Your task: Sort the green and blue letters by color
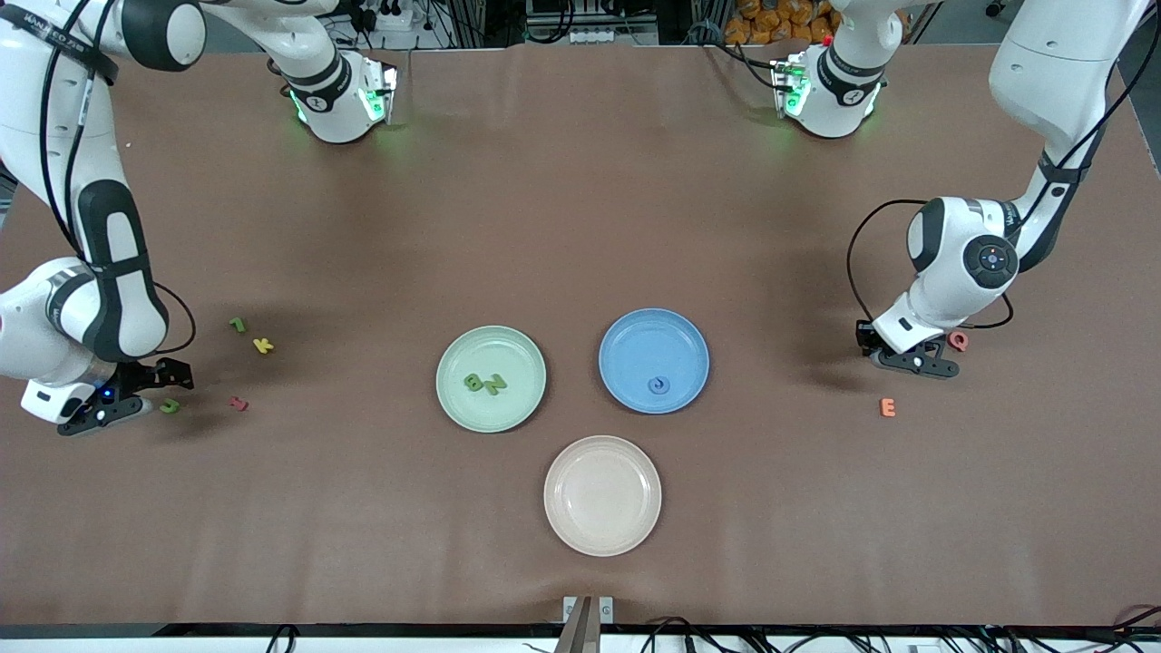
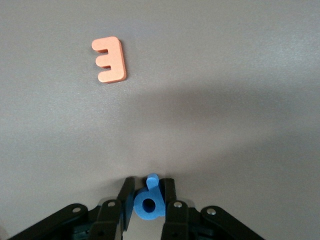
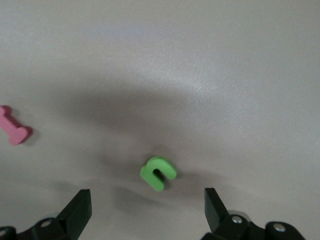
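Orange E point(image 1: 888, 407), pink-red Q point(image 1: 958, 340), yellow K point(image 1: 263, 345), beige plate point(image 1: 602, 495)

arms: glossy white shells, black joint bands | pincers: black, silver screws | bases: green lights | cables: black

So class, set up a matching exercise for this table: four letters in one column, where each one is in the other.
Letters:
1. green B
2. blue P
3. green hook letter
4. orange E

Places:
a. on the bare table, between the open fingers of the right gripper
b. on the green plate
c. on the bare table, ungripped
d. held in the left gripper

Pairs: 1-b, 2-d, 3-a, 4-c
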Motion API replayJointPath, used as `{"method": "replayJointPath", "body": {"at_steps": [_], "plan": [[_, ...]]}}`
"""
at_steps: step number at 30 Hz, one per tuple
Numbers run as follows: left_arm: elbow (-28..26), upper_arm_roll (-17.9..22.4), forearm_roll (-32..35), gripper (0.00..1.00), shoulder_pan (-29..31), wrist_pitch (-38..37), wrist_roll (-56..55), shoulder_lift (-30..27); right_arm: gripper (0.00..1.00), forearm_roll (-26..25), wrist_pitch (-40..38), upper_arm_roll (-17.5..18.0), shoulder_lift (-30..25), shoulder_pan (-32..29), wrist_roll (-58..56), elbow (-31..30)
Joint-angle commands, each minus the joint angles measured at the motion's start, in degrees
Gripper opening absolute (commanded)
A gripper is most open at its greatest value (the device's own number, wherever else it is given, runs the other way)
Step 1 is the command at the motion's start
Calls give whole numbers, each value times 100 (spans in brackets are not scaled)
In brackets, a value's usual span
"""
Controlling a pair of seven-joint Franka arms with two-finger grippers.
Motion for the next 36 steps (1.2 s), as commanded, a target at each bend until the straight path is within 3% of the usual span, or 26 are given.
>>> {"method": "replayJointPath", "body": {"at_steps": [1,9,15,26,36], "plan": [[-272,42,-7,28,-141,53,-232,-317,38,83,0,104,86,-81,-139,85],[-501,51,-7,28,-255,18,-267,-599,20,66,-27,104,68,-63,-139,85],[-615,51,-7,28,-483,-113,-626,-836,14,83,-88,104,7,16,-43,85],[-651,51,1,28,-1353,-368,-1998,-1117,13,101,-948,86,-143,235,466,366],[-633,24,1,28,-1942,-834,-2877,-1478,13,66,-1573,69,-415,806,1845,428]]}}
